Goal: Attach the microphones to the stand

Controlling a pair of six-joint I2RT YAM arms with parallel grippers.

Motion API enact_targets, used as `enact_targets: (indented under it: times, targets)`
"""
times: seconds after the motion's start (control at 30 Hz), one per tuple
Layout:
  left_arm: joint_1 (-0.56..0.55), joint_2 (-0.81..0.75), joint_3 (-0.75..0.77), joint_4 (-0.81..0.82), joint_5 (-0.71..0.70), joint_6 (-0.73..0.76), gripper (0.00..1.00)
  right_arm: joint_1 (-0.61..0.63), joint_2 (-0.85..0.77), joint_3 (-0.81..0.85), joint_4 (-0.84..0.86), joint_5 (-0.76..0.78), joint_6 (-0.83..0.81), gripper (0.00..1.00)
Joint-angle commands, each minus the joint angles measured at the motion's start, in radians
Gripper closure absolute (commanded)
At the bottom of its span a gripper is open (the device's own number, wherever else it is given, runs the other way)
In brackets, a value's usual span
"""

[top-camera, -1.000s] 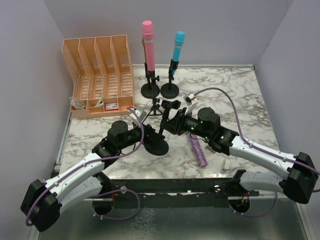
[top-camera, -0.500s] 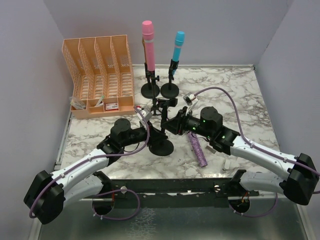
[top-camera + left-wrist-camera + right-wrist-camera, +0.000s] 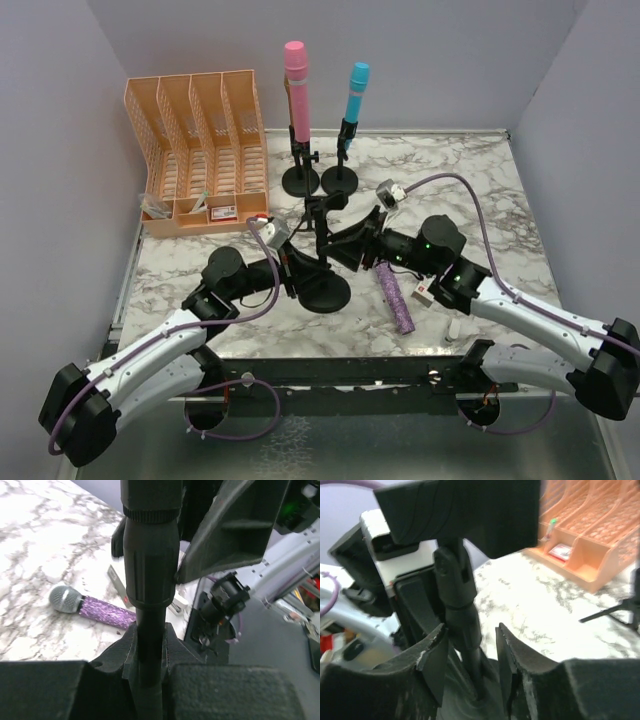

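Currently, three microphones and three round-base stands are in view. The pink microphone (image 3: 296,85) sits upright in the left rear stand (image 3: 300,182), and the cyan microphone (image 3: 355,95) in the right rear stand (image 3: 340,181). The purple microphone (image 3: 397,297) lies flat on the desk (image 3: 480,200), just right of the front stand (image 3: 325,293). The left tool (image 3: 149,650) is clenched on the front stand's pole. The right tool (image 3: 470,665) is released, one finger on each side of that pole, with gaps showing.
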Motion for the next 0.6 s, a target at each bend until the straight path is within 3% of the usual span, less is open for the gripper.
enact_targets:
  times: [0.0, 0.07, 0.37, 0.57]
  targets:
    - [0.005, -0.032, -0.012, 0.062, -0.169, -0.02, 1.0, -0.004, -0.027, 0.066, -0.149, 0.212, 0.006, 0.46]
    - [0.006, -0.018, -0.006, 0.062, -0.218, -0.005, 1.0, -0.003, -0.033, 0.061, -0.128, 0.161, -0.006, 0.39]
    - [0.006, 0.017, 0.015, 0.038, -0.329, 0.025, 1.0, 0.007, 0.07, 0.175, -0.23, 0.29, 0.055, 0.38]
    - [0.005, 0.016, 0.009, 0.016, -0.343, 0.02, 1.0, 0.035, 0.166, 0.262, -0.283, 0.186, 0.003, 0.38]
